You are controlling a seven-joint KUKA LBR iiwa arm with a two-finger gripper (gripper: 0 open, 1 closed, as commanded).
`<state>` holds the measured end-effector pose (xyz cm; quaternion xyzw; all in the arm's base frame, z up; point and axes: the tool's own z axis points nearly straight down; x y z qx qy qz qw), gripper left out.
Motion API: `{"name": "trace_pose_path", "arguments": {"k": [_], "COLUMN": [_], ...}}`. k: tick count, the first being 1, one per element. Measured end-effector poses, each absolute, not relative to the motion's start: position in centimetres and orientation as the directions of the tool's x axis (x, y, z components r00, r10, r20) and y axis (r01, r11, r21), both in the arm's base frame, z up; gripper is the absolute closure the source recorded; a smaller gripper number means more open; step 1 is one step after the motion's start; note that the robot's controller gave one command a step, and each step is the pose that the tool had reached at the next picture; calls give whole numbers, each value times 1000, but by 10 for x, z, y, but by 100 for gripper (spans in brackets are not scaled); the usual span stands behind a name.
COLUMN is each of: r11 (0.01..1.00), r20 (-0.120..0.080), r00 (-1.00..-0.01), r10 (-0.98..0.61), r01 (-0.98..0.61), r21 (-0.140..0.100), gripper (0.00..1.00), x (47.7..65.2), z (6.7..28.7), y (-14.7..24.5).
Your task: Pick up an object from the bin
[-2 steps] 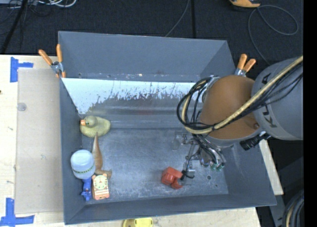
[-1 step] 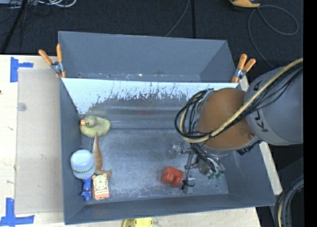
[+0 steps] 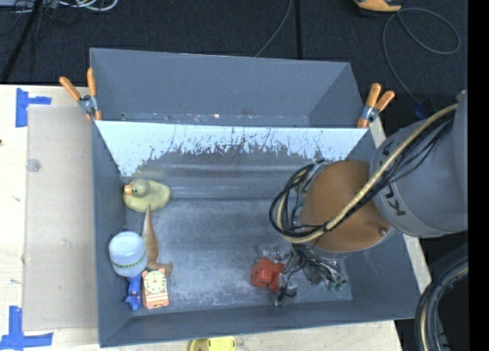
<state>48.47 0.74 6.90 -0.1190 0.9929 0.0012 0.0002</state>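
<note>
My gripper (image 3: pixel 299 271) is low in the bin's front right corner, under the arm's orange cover. A small red object (image 3: pixel 265 273) lies on the bin floor right against its left side. Whether that red object is held I cannot make out.
Along the bin's left side lie a yellow rubber duck (image 3: pixel 145 195), a white-capped bottle (image 3: pixel 127 255), a brown toy animal (image 3: pixel 150 244), a small orange and white box (image 3: pixel 156 289) and a blue piece (image 3: pixel 134 294). The arm and its cables reach in from the right.
</note>
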Motion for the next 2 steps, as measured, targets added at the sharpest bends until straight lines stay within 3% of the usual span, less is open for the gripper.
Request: {"name": "trace_pose_path", "arguments": {"k": [2], "r11": [979], "r20": [-1], "r00": [-979], "r10": [-203], "r01": [-203], "r21": [2], "gripper": [100], "x": [486], "z": [69], "y": [12]}}
